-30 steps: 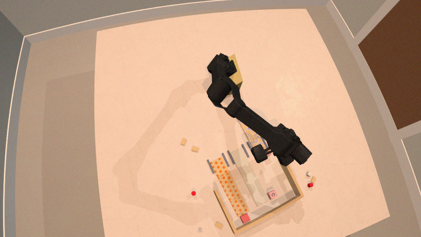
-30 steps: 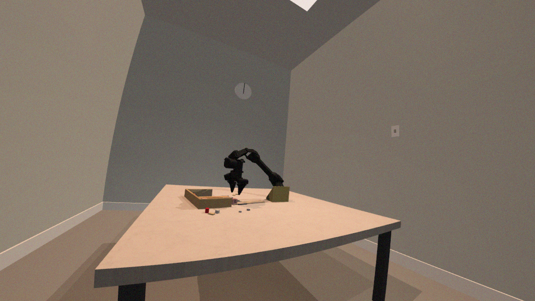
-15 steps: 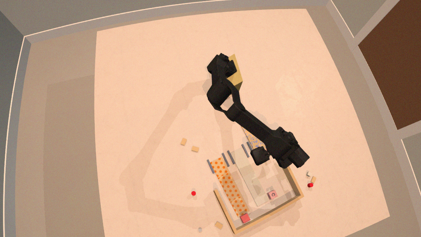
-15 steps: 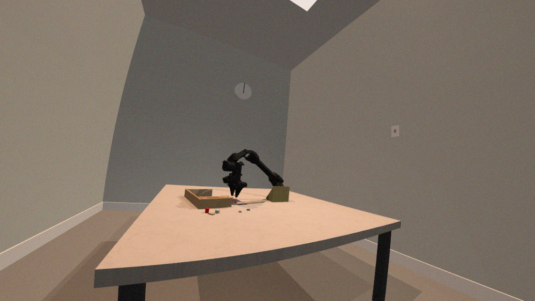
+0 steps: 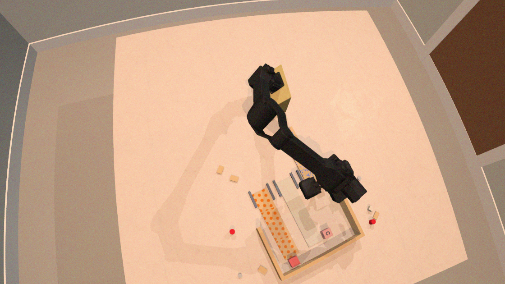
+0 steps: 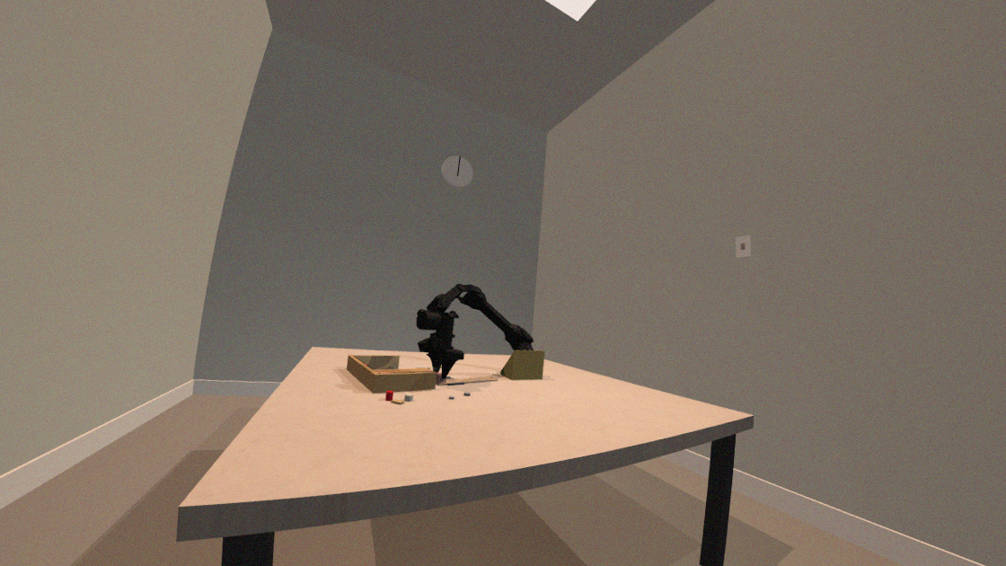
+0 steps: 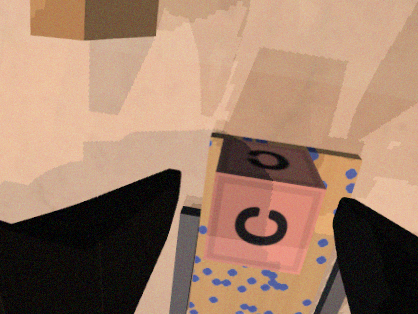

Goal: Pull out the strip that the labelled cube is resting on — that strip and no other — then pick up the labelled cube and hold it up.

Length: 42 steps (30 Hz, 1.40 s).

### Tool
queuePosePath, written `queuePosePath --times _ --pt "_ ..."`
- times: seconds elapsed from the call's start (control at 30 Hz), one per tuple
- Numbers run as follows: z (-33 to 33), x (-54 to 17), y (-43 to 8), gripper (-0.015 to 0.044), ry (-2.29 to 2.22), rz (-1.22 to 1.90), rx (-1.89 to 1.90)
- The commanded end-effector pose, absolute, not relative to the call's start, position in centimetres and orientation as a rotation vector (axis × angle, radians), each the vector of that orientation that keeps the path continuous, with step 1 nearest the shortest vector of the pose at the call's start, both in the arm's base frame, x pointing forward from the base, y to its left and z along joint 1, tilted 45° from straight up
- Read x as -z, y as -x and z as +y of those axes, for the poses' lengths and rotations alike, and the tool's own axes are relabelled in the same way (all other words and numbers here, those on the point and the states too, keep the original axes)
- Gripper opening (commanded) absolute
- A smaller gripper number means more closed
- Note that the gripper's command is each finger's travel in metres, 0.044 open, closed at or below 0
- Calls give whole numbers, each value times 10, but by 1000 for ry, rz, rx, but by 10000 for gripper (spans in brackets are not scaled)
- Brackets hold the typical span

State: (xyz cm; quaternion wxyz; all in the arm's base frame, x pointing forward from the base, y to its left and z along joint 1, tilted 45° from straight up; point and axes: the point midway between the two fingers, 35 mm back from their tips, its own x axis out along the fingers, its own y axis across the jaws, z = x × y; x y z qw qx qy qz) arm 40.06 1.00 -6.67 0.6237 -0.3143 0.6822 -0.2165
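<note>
Around the labelled cube (image 7: pixel 262 214), pincer (image 7: pixel 256 261) half-open, seemingly untouching.

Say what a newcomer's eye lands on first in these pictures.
The pink cube marked C fills the wrist view, sitting on the blue-dotted strip between the open gripper's black fingers. From above, the black arm reaches toward the wooden tray, which a bright orange-dotted strip runs into.

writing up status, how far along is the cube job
Done: the blue-dotted strip lies drawn out of the tray, cube C riding on it. In hand: the hand straddles the cube, fingers part open, gaps both sides. Left: close, lift and hold it up.
</note>
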Motion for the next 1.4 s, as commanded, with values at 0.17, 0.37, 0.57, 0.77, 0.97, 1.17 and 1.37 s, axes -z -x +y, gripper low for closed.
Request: queuePosePath --times 0.17,0.37,0.57,0.77,0.97,1.17,1.37 --pt "0 75 -397 250 733 1574 500" --pt "2 74 -399 198 722 1570 500" --pt "2 74 -399 118 722 1570 500" --pt "2 74 -399 20 722 1570 500" --pt "7 68 -388 0 718 1573 497" --pt "19 53 -365 0 724 1576 496" --pt "28 39 -341 0 732 1578 497"
